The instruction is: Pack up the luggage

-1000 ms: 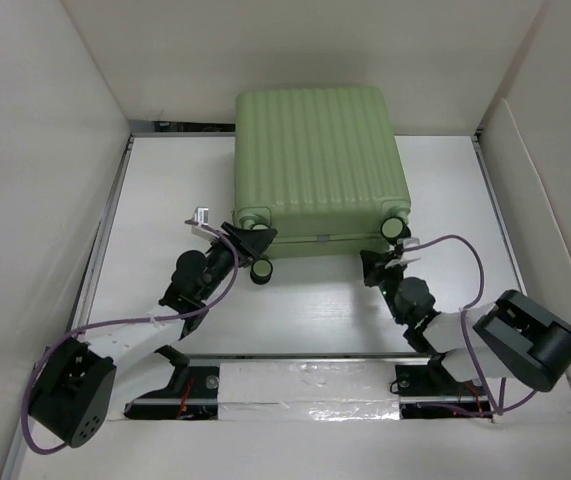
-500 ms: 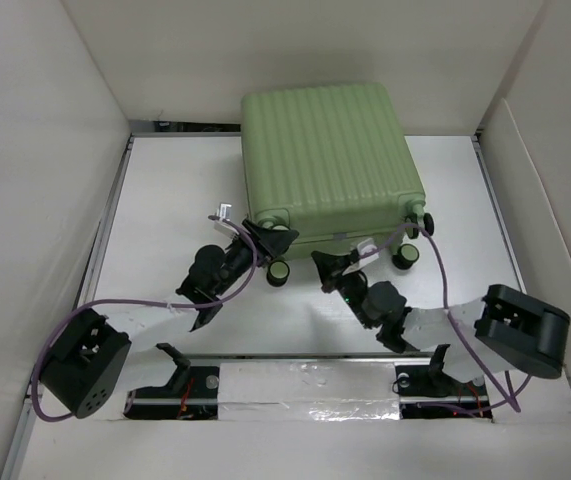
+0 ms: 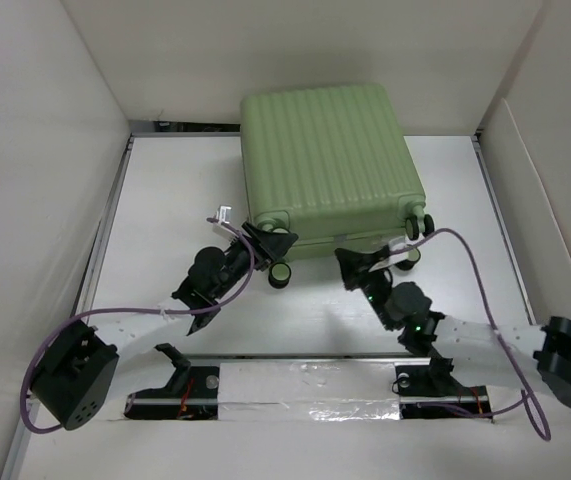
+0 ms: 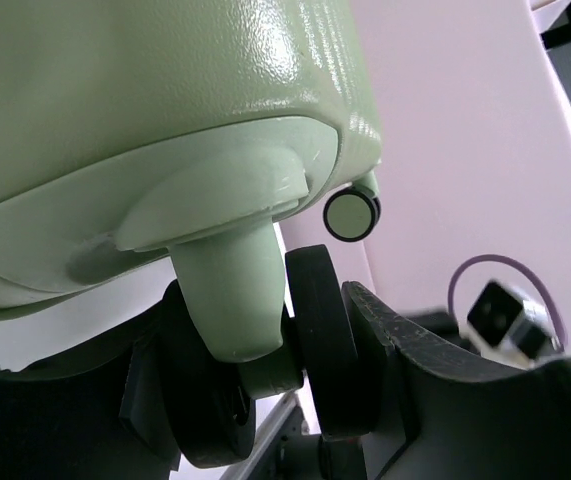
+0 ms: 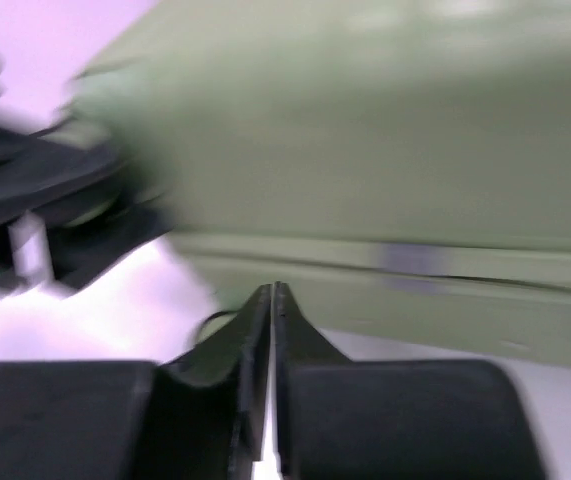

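Nearest the bases, both arms reach forward over the table. The right gripper has its fingers pressed together with nothing between them. The tips sit just beside the luggage's near side, by the seam; the wrist view is too blurred to tell whether they touch. The left gripper is clamped on a caster wheel at the near-left corner, black rollers and pale green stem caught between the two fingers. Beyond them the luggage lies flat on the far middle of the table, closed, ribbed shell up, wheel end toward the robot and skewed a little, right-side wheels further back than the left. Nothing to pack shows anywhere. Looks like a repositioning step, the case being handled by its wheel end with the lid shut. A likely next move: left keeps a firm hold on the caster without twisting it, while right either nudges with its closed tips or parts them to catch the seam edge.
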